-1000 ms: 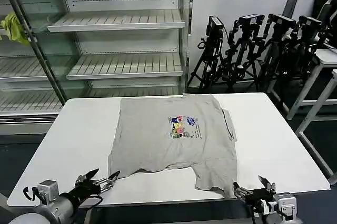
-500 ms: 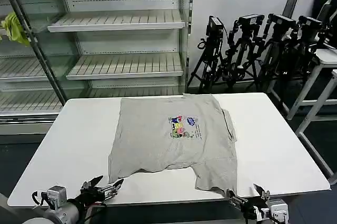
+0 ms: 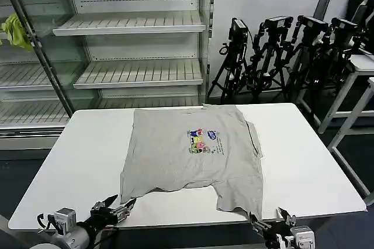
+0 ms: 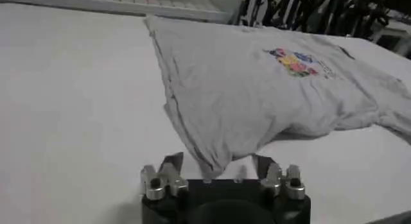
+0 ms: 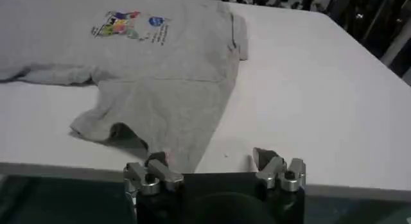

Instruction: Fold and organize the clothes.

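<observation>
The shirt (image 3: 190, 152) is light grey, with a small chest print (image 3: 204, 141) in pink, yellow, red and blue. The bench (image 3: 87, 155) under it is plain white. A yellow-green cloth (image 3: 16, 31) hangs by the pale, white-slatted shelves (image 3: 128, 24).

Shirt (image 3: 196, 158): centre of the frame, spread on the table (image 3: 82, 161) — hem toward the left edge, chest print (image 3: 204, 141) right of the middle.
Left gripper (image 3: 114, 210): lower left of the frame, at the table's near edge, just before the shirt's lower left corner.
Right gripper (image 3: 269, 224): lower right — just below the near edge, beside the shirt's lower right corner.
Shelves (image 3: 128, 24): upper left, behind the table.
Cloth (image 3: 16, 31): far left edge, on the shelving.
Tripods (image 3: 280, 56): upper right, behind the table.
</observation>
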Motion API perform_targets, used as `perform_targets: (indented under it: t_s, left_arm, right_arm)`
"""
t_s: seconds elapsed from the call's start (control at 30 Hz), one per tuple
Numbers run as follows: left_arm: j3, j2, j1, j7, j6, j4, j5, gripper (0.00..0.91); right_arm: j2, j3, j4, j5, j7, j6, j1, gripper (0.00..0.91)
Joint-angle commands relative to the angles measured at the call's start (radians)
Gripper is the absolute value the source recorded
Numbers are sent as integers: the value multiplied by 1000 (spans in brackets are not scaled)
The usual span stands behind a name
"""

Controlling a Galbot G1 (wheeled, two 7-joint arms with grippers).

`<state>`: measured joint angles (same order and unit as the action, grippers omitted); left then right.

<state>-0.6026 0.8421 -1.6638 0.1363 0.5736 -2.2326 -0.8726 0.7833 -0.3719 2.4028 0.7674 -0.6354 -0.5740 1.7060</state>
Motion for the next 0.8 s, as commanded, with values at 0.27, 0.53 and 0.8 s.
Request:
perform_targets:
  t_s: [0.27, 0.53, 0.8]
  left_arm:
    - [6, 7, -3, -6, 2, -7, 27, 151]
    - [-3, 9, -17, -16, 2, -12, 43, 60]
    - [-9, 12, -21, -25, 0, -13, 56, 50]
  right_arm:
    - [16, 15, -19, -18, 7, 0, -16, 312]
    - [32, 35, -39, -63, 27, 19, -2, 0]
    - [36, 25, -39, -79, 38, 28, 20, 0]
